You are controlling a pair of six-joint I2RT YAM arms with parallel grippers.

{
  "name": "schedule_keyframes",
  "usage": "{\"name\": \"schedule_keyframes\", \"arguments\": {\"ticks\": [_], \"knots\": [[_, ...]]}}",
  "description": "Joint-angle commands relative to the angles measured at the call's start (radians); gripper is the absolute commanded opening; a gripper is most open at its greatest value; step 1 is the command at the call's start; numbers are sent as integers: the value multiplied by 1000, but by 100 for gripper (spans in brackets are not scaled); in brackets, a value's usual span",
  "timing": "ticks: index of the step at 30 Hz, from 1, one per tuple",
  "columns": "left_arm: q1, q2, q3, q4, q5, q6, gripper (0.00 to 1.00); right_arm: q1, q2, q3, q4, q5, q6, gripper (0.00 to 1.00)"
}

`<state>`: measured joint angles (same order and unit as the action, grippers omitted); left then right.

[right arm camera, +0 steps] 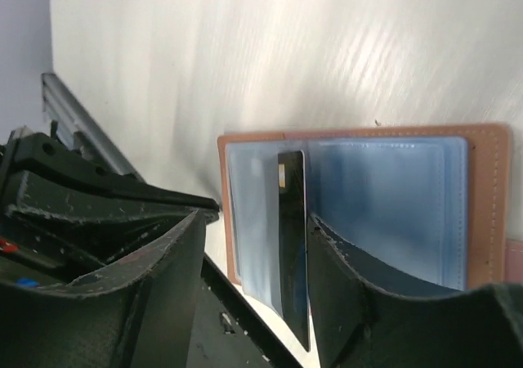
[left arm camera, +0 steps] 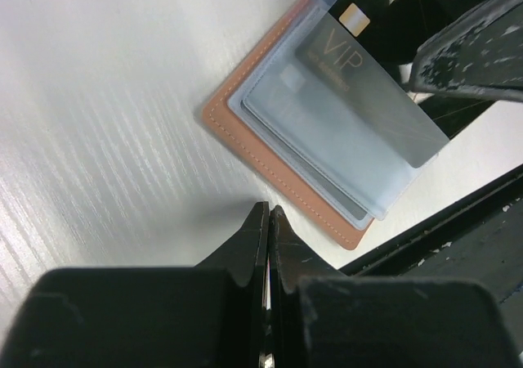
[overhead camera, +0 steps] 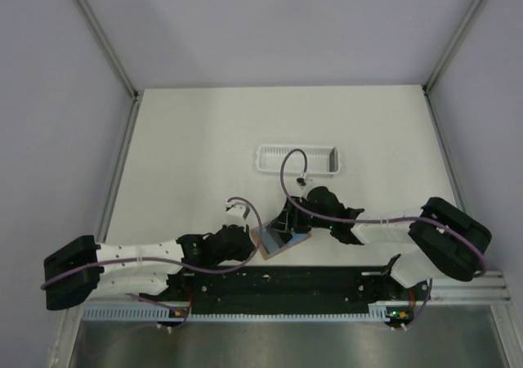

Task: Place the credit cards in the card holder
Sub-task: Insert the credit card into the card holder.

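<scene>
1. My card holder [overhead camera: 282, 243] lies open and flat at the near edge. It is reddish-brown leather with stitched borders, its pale blue translucent sleeves facing up.
2. One black credit card [left arm camera: 347, 57], lettered VIP, sits partly inside a sleeve, tilted up, its chip end protruding.

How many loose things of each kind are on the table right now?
Card holder: 1
Black credit card: 1 clearly in view; a second cannot be made out
White slatted tray: 1
Total: 3
</scene>
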<state>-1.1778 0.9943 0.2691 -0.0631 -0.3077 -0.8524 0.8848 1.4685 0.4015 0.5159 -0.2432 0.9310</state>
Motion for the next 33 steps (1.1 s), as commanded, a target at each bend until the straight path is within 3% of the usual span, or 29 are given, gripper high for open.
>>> {"name": "schedule_keyframes", "arguments": {"ticks": [1,10,16,21,33], "knots": [[0,12,-10,48,-7,-14,0,32,-112,138,-466,208,-167,52],[0,55,-8,86,-1,-5,0,37,-103,223,-610,280,-228,55],[0,79,-8,95,7,-4,0,36,-73,252,-616,292,-250,18],[0,87,-7,101,7,-1,0,37,-45,264,-610,291,-262,0],[0,101,-5,109,7,-1,0,68,-4,263,-582,252,-282,0]]}}
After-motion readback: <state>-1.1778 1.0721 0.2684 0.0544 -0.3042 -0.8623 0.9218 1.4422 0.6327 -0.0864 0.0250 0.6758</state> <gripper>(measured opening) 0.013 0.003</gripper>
